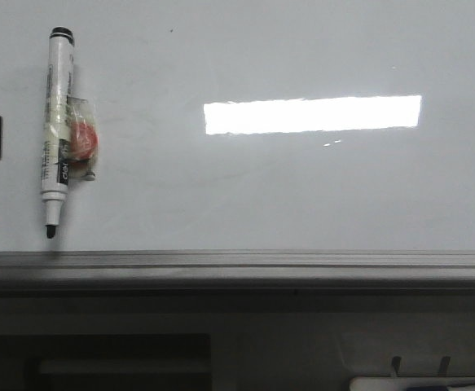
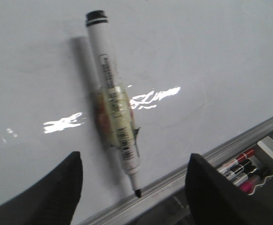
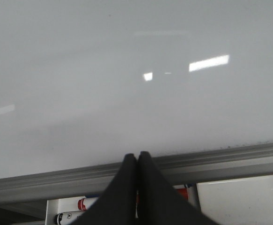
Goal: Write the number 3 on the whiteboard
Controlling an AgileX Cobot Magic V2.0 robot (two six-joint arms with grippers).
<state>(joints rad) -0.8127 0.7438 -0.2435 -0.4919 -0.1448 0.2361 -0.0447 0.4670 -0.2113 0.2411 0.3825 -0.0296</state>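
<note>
Marker (image 1: 58,130) lies uncapped at the left of the front view, tip toward the grey rail (image 1: 237,262), with a taped red lump (image 1: 83,140) on its side. The whiteboard (image 1: 302,187) shows no drawn 3 anywhere; only a bright reflection (image 1: 312,114) sits at centre. The left gripper (image 2: 134,187) hangs spread wide over the marker's tip end, holding nothing. The right gripper (image 3: 137,161) is pressed closed and empty above the rail. Risks, as I judge them: the round barrel may roll away under uneven contact, the taped lump may tilt it in the grasp, and the bare tip may smear stray ink.
</note>
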